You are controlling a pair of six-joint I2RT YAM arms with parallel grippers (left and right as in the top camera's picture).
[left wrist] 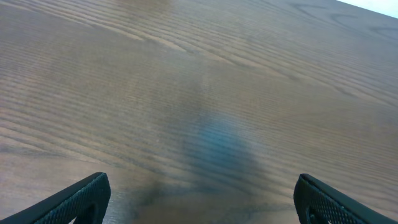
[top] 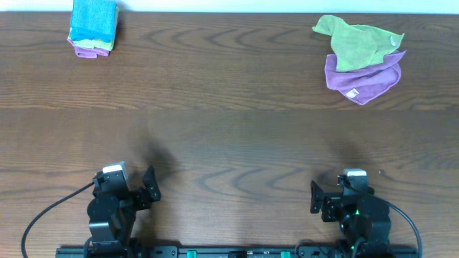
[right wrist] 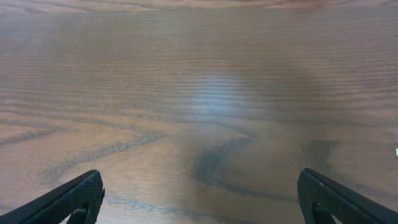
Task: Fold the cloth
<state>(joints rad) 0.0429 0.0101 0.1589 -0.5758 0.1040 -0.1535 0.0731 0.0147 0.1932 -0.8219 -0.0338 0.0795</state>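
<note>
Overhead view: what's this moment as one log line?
blue cloth folded on far-left stack | green cloth over purple cloth far right | left gripper open, empty | right gripper open, empty

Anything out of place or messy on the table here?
Only at the far right: an olive-green cloth lies crumpled over a purple cloth, both unfolded. The blue cloth sits neatly folded atop a small stack at far left. The left gripper and right gripper are open and empty.

Wood-grain table (top: 229, 107), faintly glossy; cloth (top: 93, 16) looks soft, matt.
</note>
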